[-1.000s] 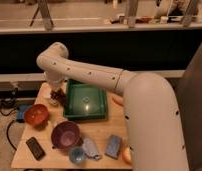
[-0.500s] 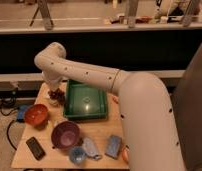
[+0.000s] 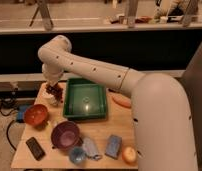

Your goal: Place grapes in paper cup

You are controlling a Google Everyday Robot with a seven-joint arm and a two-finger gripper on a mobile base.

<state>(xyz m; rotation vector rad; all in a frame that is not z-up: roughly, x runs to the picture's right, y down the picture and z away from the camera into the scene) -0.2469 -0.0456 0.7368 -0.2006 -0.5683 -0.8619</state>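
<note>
My gripper [image 3: 54, 88] hangs down at the far left of the table, left of the green tray. It is shut on the grapes [image 3: 55, 92], a small dark reddish-purple bunch at its tip. The paper cup [image 3: 50, 99], small and white, stands right below and slightly left of the grapes, partly hidden by them. The grapes sit at the cup's mouth; I cannot tell whether they touch it.
A green tray [image 3: 85, 111] lies in the middle. An orange bowl [image 3: 35, 115], purple bowl [image 3: 65, 135], blue cup [image 3: 77, 155], black phone [image 3: 35, 148], blue packet [image 3: 113, 146], yellow-orange fruit [image 3: 129, 155] and an orange item [image 3: 121, 101] lie around it.
The arm has shifted slightly left and up with the grapes, bringing them over the paper cup. Nothing else on the table moved.
</note>
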